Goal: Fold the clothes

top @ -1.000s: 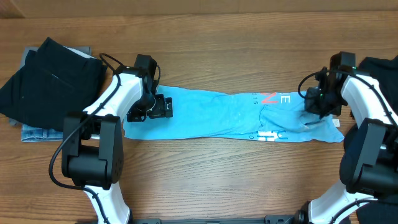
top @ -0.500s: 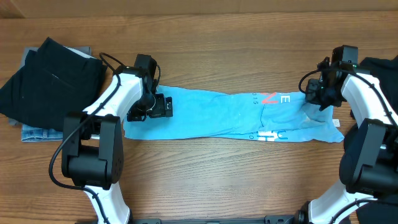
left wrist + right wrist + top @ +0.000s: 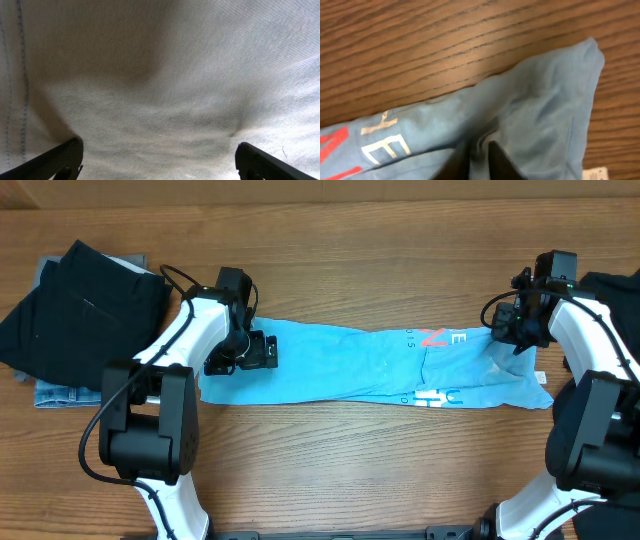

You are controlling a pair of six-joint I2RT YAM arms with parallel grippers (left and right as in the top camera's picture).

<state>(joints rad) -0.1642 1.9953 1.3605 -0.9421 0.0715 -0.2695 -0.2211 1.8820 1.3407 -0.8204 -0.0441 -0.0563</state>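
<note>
The light blue T-shirt [image 3: 370, 365] lay in a long strip across the middle of the counter [image 3: 350, 240]. The left claw [image 3: 262, 352] sat on its left end, spread wide. The right claw [image 3: 507, 338] was over the right end, nearly closed on the cloth. A black pile [image 3: 80, 305] on jeans [image 3: 60, 392] sat far left, and a dark garment [image 3: 612, 285] crowded the right arm.

- left arm [image 3: 187, 328]: glossy white rounded shells between bulky black cylindrical joint housings; a thin black cable [image 3: 172, 275] loops off its upper link
- right arm [image 3: 592, 330]: same white shells and black joints; black cable curling beside the wrist
- left gripper [image 3: 258, 352]: black, boxy; its fingers [image 3: 57, 161] matte black wedges
- right gripper [image 3: 507, 343]: black; fingers [image 3: 502, 161] dark, blurred
</note>
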